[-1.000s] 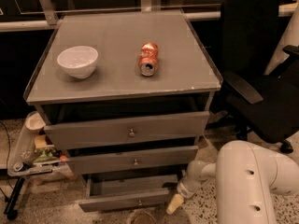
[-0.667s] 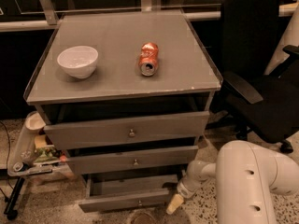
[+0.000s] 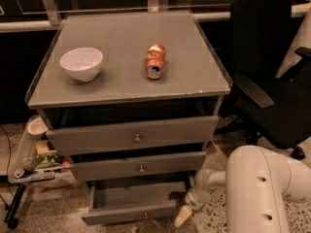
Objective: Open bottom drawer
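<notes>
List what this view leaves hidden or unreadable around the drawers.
- Camera view, bottom drawer: the rear of its inside is hidden under the middle drawer.
- The gripper, by that drawer's right front corner: partly behind the arm, so its grip is unclear.
- The arm: cut off by the bottom and right edges.

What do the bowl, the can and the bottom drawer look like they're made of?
The bowl looks like glossy white ceramic, possibly plastic. The can seems thin aluminium: orange printed skin, silvery top. The bottom drawer shows a matte grey front, maybe painted wood or laminate, with a small metal knob. The gripper sits by its right front corner.
</notes>
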Motion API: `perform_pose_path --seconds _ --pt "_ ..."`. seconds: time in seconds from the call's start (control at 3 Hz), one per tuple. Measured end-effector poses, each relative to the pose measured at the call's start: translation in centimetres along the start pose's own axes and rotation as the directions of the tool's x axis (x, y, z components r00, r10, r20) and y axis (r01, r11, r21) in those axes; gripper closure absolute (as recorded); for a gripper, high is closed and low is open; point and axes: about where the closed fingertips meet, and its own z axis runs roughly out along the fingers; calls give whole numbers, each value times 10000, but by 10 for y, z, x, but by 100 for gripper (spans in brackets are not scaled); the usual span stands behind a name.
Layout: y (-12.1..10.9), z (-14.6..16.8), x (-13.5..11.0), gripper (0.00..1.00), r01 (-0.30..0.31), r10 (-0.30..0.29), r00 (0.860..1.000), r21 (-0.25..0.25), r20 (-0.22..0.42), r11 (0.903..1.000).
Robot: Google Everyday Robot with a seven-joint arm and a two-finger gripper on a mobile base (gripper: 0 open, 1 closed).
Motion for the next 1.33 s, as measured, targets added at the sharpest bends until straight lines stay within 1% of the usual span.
perform_pose_path --seconds 0.33,0.67,1.33 --pt "1 -1 -1 0 0 0 10000 -2 -1 10000" --pt "6 2 -2 0 38 -39 10000 -132 -85 9999" --pt "23 8 11 0 6 -32 9987 -526 -500 9986"
